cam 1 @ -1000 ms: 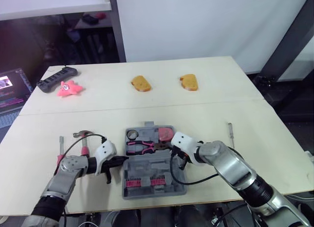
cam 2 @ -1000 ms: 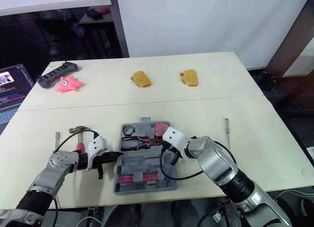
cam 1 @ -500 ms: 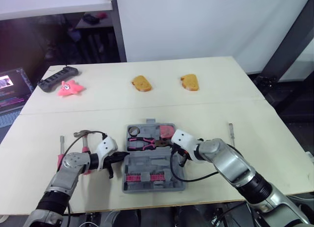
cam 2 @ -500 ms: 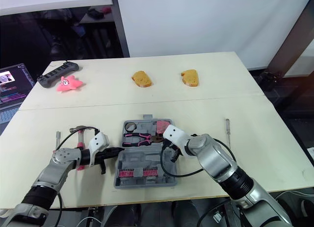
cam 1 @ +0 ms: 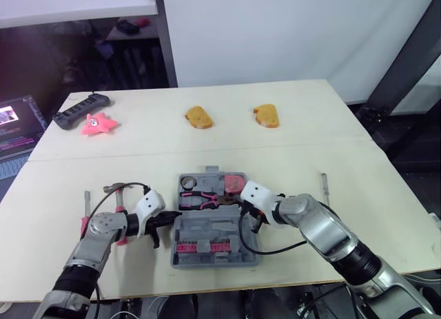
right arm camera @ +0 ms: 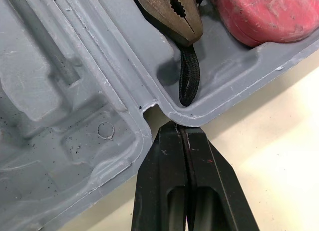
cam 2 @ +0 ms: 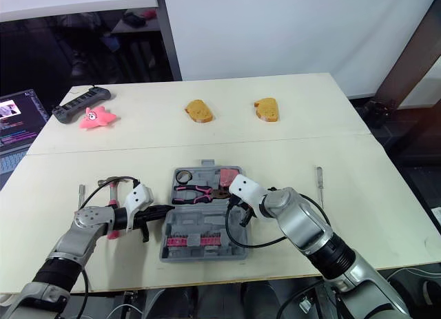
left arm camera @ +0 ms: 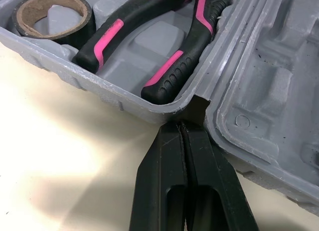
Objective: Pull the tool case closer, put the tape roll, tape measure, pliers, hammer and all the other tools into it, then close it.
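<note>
Tool case (cam 1: 207,231) near half shorter than before, grey, open, L gripper (left arm camera: 183,125) & R gripper (right arm camera: 183,127) pressed together

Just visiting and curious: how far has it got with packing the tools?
Tape roll, pliers and tape measure already lie in the open case. The left gripper and right gripper, both shut, sit at its hinge ends. Hammer and two screwdrivers remain on the table; lid still open.

A pink star toy (cam 1: 98,124) lies beside a power strip (cam 1: 80,111); two pieces (cam 1: 198,117), perhaps toast, lie apart.
</note>
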{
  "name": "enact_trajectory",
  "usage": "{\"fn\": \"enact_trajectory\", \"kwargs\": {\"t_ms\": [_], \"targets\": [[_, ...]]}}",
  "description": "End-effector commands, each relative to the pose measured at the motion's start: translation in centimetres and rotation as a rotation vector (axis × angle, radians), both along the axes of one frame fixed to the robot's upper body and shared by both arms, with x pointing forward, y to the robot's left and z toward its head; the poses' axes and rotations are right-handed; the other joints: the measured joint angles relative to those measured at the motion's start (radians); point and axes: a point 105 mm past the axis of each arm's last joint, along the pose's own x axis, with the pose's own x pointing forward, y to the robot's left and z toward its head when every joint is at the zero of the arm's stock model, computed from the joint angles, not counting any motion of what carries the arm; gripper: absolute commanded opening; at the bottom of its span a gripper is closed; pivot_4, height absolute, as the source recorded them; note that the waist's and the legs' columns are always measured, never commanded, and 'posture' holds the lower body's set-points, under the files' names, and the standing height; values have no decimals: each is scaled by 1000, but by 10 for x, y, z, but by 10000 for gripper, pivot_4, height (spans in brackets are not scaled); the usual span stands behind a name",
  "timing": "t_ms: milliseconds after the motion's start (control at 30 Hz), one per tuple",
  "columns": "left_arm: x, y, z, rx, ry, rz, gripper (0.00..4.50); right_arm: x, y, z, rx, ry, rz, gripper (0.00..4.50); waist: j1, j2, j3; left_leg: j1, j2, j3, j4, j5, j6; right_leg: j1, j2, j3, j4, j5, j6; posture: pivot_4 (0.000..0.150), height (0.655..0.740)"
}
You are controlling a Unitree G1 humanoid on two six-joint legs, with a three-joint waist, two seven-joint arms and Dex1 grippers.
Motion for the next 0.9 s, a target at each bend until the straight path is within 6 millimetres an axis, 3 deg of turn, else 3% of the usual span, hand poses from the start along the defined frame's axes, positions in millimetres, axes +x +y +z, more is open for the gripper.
{"fn": "enact_trajectory", "kwargs": {"t_ms": [33, 167, 300, 400, 467, 533, 600, 667, 767, 900], "targets": [[-1, 5, -1, 14, -11, 20, 466, 5, 2, 7, 20, -41, 15, 0, -1, 0, 0, 0, 0, 0, 0, 0, 0, 0, 0, 0, 0, 0, 0, 1500, 7400], [-2, 17, 2, 33, -27, 49, 466, 9, -8, 11, 17, -74, -2, 0, -2, 0, 0, 0, 0, 0, 0, 0, 0, 0, 0, 0, 0, 0, 0, 1500, 7400], [0, 41, 17, 47, -66, 99, 12769, 9, -25, 31, 81, -131, -51, 17412, -2, -1, 1, -1, 0, 0, 0, 0, 0, -1, 0, 0, 0, 0, 0, 1500, 7400], [-4, 58, 33, 42, -95, 107, 28345, 0, -42, 48, 126, -176, -66, 32831, -1, 0, 3, -2, 1, 0, -1, 0, 0, -2, 0, 0, 0, 0, 0, 1500, 7400], [-10, 79, 54, 31, -119, 114, 38767, -16, -56, 66, 188, -201, -67, 43292, 1, -1, 4, -5, 1, 0, -1, 0, 0, -5, 0, 0, 0, 0, 0, 1500, 7400], [-19, 103, 74, 28, -136, 126, 44642, -30, -75, 82, 241, -235, -95, 45000, 2, -1, 4, -10, 1, -1, 0, 0, 0, -8, 0, -1, 0, 0, 0, 1500, 7400], [-28, 135, 89, 51, -138, 182, 44642, -52, -91, 98, 332, -251, -98, 45000, 6, -2, 5, -13, 1, -1, 1, 0, 0, -10, 0, -2, -1, 0, 0, 1500, 7400], [-42, 175, 92, 119, -115, 280, 44642, -79, -114, 103, 345, -231, -100, 45000, 6, -2, 5, -14, 1, -2, 0, 0, 0, -11, 0, -3, -1, 0, 0, 1500, 7400], [-54, 205, 93, 155, -104, 374, 44642, -98, -131, 107, 360, -215, -128, 45000, 1, -1, 6, -12, 1, 1, 0, 0, 1, -10, 0, -2, -2, -1, 0, 1500, 7400], [-80, 254, 89, 208, -95, 581, 44642, -131, -170, 100, 357, -170, -241, 45000, 1, -5, 7, -9, 2, 3, 0, 0, 1, -8, 0, 0, -1, -2, -3, 1500, 7400]]}}
